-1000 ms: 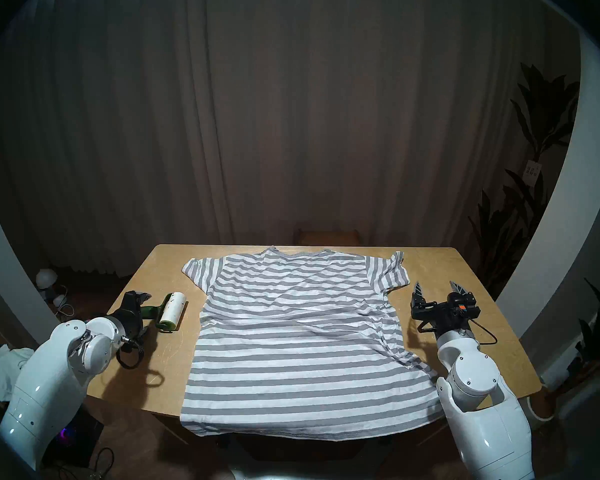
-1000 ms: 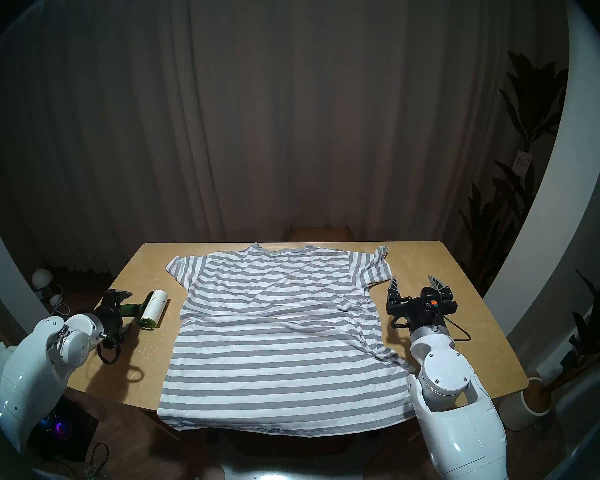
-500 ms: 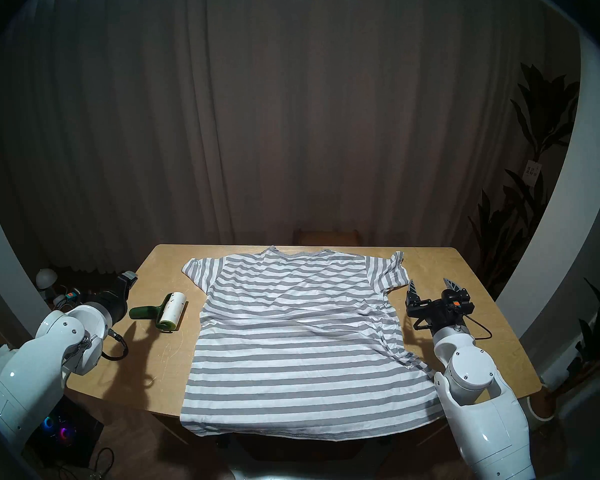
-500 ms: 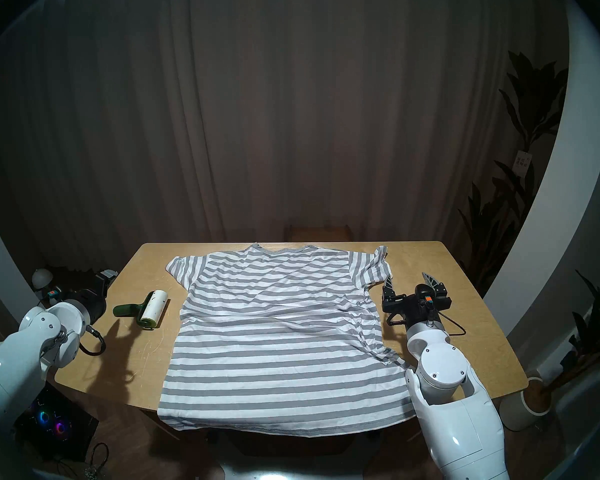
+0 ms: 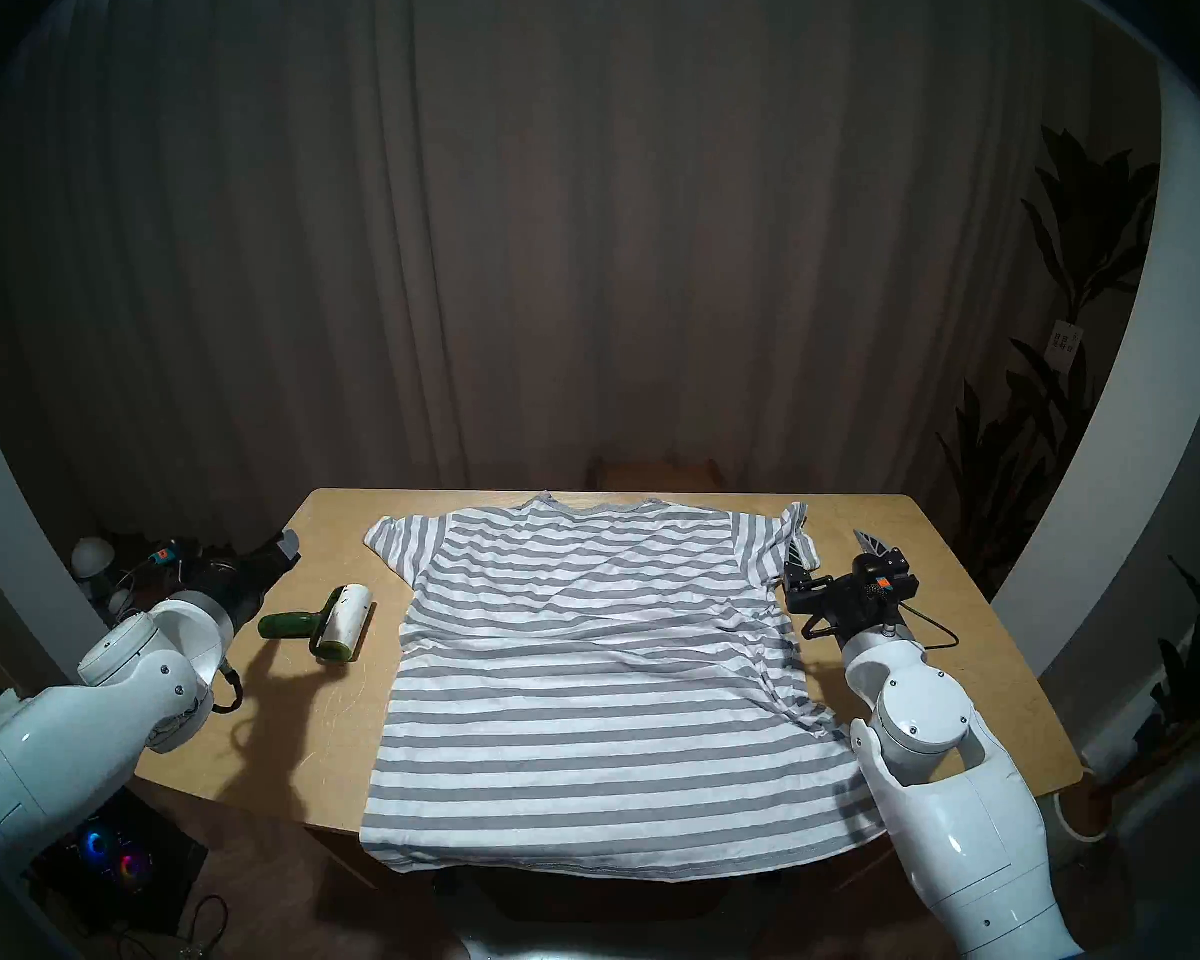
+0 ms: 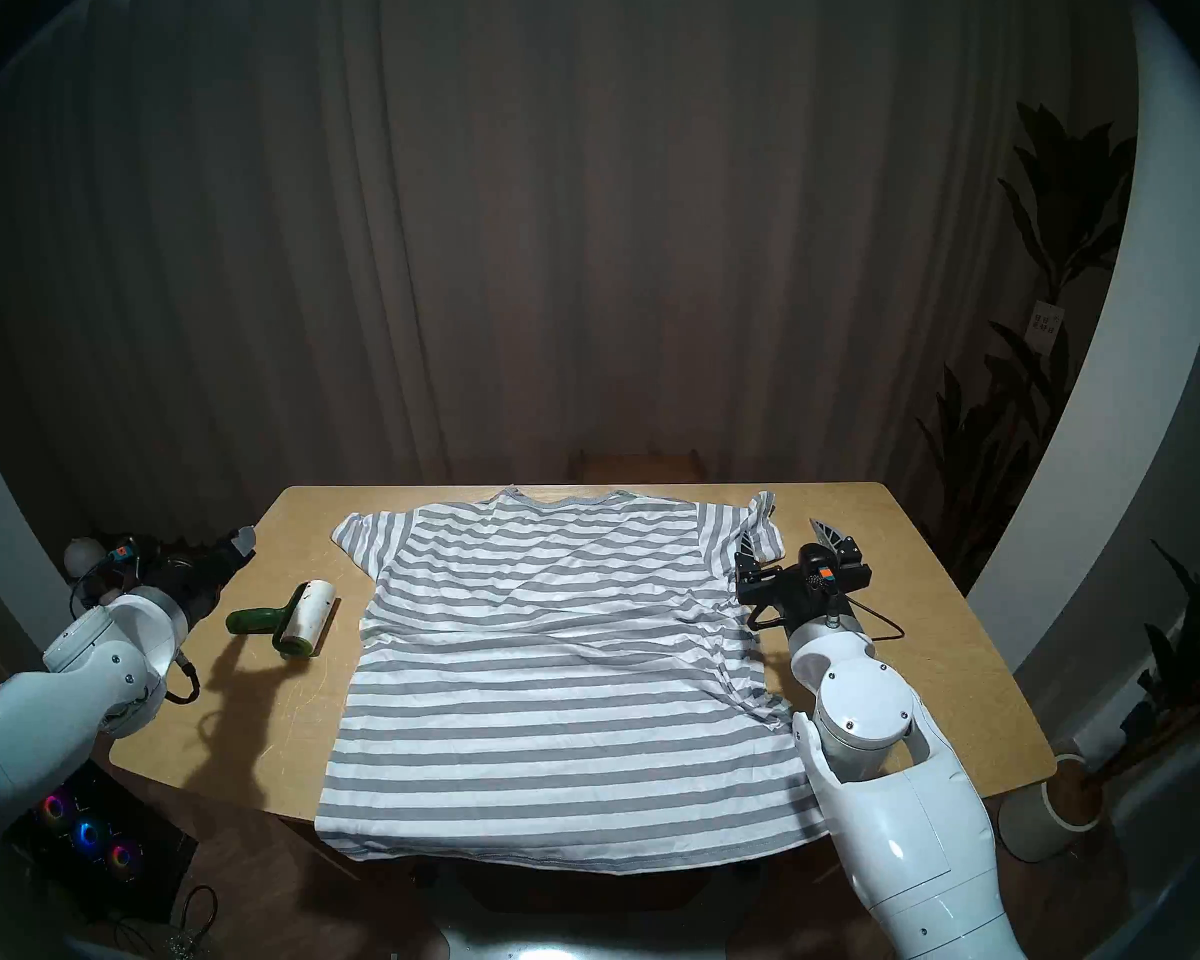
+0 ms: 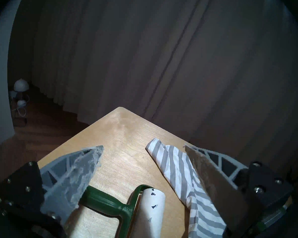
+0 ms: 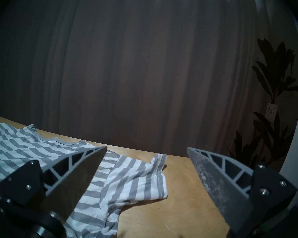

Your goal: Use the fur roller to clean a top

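The grey-and-white striped T-shirt (image 5: 583,668) lies flat on the wooden table (image 5: 930,661), with its hem hanging over the front edge. The fur roller (image 5: 339,622) lies on the table left of the shirt, its dark green handle pointing left. My left gripper (image 5: 287,544) is open and empty. It hovers behind and to the left of the roller, which shows low in the left wrist view (image 7: 150,211) with the left sleeve (image 7: 175,172). My right gripper (image 5: 829,548) is open and empty at the right sleeve (image 8: 136,177), its left finger over the cloth.
A stool (image 5: 652,472) stands behind the table in front of the dark curtain. On the floor are a white lamp (image 5: 91,557) and a computer case with lit fans (image 5: 112,861) at the left. A potted plant (image 5: 1082,813) stands at the right.
My left gripper has risen from the roller's handle; the roller has stayed put. My right gripper has moved forward and left to the right sleeve.
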Controlling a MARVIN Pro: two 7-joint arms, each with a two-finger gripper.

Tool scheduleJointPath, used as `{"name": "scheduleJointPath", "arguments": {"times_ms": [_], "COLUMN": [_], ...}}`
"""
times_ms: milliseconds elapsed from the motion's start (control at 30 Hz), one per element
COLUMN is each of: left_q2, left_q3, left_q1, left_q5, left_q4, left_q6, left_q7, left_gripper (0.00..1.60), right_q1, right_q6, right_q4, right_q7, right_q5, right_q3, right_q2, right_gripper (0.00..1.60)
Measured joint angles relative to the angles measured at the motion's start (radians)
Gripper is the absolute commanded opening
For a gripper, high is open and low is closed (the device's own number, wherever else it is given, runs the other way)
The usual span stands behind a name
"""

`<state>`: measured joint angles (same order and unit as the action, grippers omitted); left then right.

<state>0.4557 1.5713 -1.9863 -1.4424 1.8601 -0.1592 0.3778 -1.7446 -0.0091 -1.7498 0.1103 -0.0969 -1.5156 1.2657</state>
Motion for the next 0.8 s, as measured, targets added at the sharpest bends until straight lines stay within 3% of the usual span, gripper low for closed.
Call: {"name": "scheduleJointPath", "arguments": {"times_ms": [433, 800], "left_q2": [-0.049, -0.073], "left_q3": [-0.088, -0.145], "left_q1": [0.049, 0.102], "left_q5": [0.23, 0.4], "left_q4": [-0.003, -0.06], "left_q6": [-0.026, -0.039], "left_q7": [-0.004, -0.005], "left_gripper": [1.6, 1.6], "right_q1": [0.077, 0.141], "right_q6": [0.004, 0.01], "right_q4": [0.065, 0.14], "right_q7": [-0.026, -0.039], "right_q5": [0.008, -0.009], "right_q3": [0.044, 0.052], "right_q2": [0.009, 0.025], "right_gripper": [1.6, 1.6]}}
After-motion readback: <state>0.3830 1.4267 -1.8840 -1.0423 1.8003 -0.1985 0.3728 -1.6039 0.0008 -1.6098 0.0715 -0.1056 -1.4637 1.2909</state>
